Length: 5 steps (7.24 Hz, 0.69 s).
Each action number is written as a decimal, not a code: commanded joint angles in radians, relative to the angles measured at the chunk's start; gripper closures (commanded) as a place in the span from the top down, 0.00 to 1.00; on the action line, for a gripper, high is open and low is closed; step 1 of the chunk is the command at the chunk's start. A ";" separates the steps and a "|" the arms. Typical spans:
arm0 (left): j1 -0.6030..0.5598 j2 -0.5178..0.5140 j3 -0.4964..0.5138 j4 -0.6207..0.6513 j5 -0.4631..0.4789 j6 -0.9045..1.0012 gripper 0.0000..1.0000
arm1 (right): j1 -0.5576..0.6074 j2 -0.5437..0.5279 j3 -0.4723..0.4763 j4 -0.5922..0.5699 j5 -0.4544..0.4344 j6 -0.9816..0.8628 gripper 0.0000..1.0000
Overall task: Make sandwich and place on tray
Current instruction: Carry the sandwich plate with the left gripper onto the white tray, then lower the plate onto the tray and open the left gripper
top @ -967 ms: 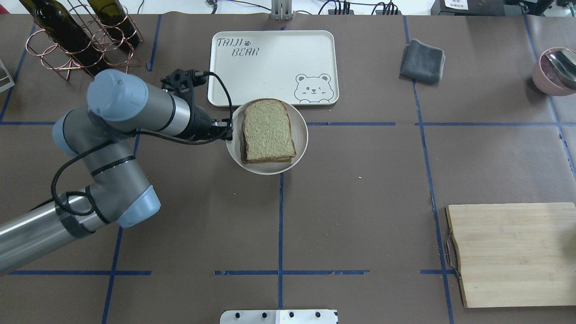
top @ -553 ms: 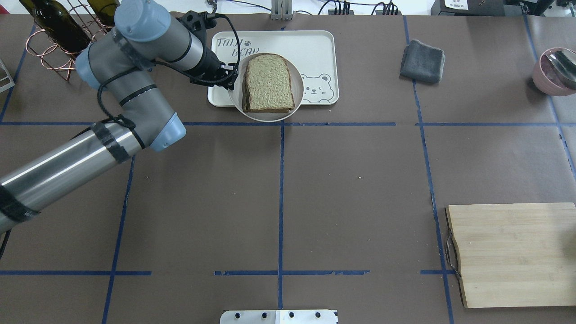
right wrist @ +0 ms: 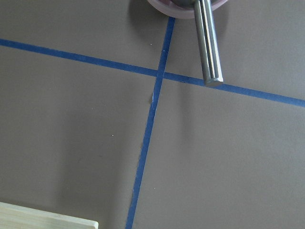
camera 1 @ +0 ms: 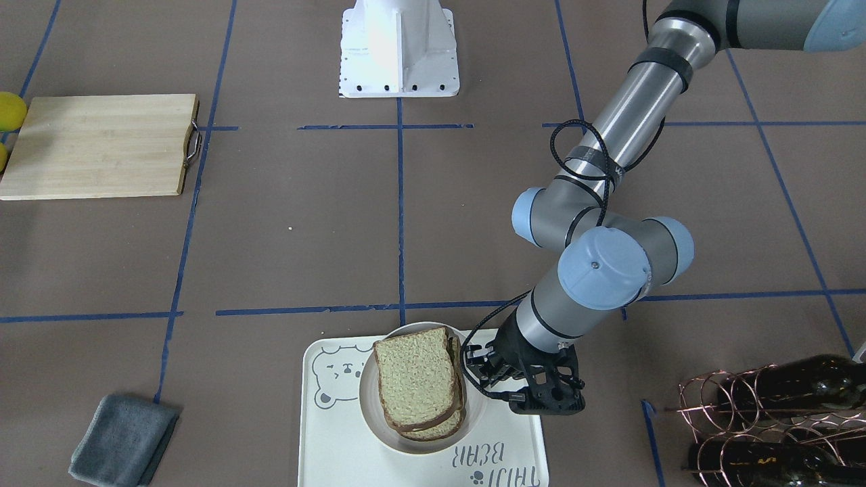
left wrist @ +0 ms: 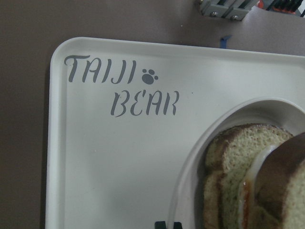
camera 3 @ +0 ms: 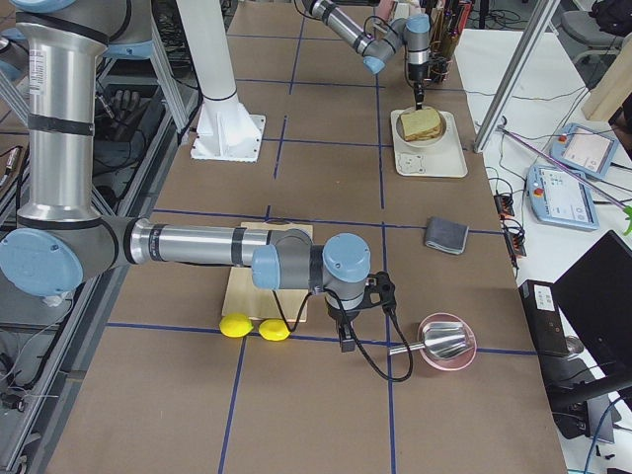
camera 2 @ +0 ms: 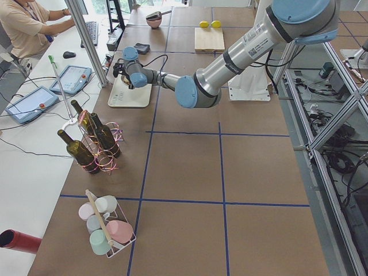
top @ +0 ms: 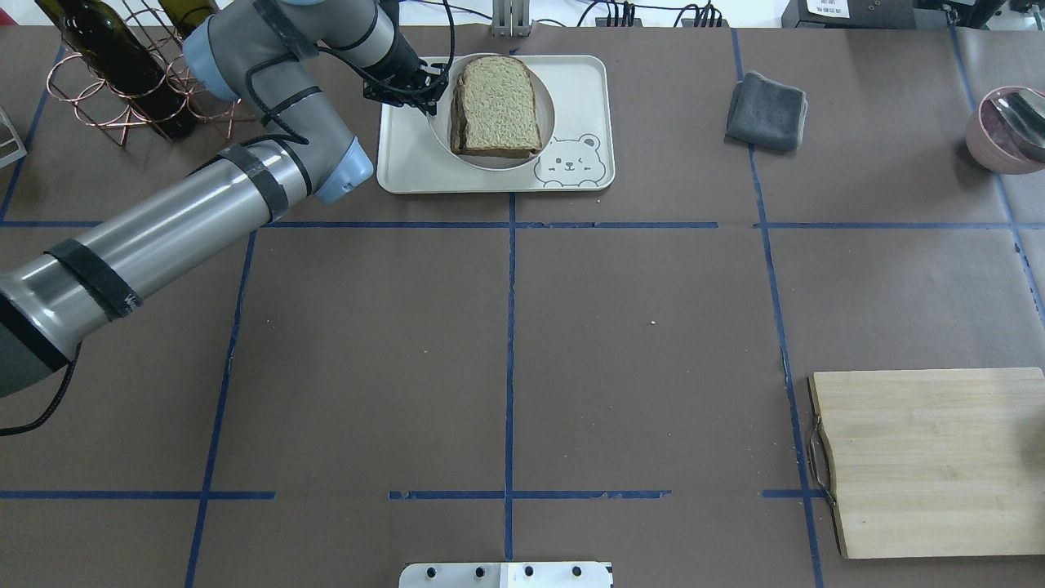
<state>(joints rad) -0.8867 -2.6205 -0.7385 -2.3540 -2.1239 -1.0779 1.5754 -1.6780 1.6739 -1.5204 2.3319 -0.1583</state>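
Observation:
The sandwich (top: 495, 106), two speckled tan slices with a white egg edge between them (left wrist: 257, 162), lies on a round white plate (top: 490, 163). The plate is over the cream tray (top: 416, 167) with the bear drawing, in its middle; I cannot tell if it rests on it. My left gripper (top: 429, 90) is shut on the plate's left rim and also shows in the front-facing view (camera 1: 473, 368). My right gripper (camera 3: 346, 341) shows only in the exterior right view, near a pink bowl; it is open.
A copper rack with wine bottles (top: 147, 73) stands left of the tray. A grey cloth (top: 767, 110) lies to its right. A pink bowl with a metal ladle (top: 1008, 126) is at the far right. A wooden cutting board (top: 931, 461) and two lemons (camera 3: 252, 328) are at the near right.
My left gripper has carried the plate with the sandwich away from the robot, from the table in front of the tray to over the tray's middle.

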 commanded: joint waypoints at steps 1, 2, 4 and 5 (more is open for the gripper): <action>0.003 -0.045 0.129 -0.066 0.069 -0.004 0.00 | 0.000 0.001 -0.008 -0.001 -0.002 -0.001 1.00; 0.008 -0.047 0.136 -0.068 0.074 -0.004 0.00 | 0.000 0.001 -0.008 0.000 0.000 -0.001 1.00; 0.012 -0.047 0.137 -0.074 0.076 -0.001 0.36 | 0.000 0.000 -0.006 0.000 -0.002 -0.001 1.00; 0.012 -0.047 0.136 -0.077 0.076 0.004 0.99 | 0.000 -0.002 -0.006 0.000 -0.002 -0.001 1.00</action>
<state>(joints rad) -0.8755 -2.6670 -0.6031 -2.4278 -2.0494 -1.0783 1.5754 -1.6780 1.6667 -1.5202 2.3303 -0.1595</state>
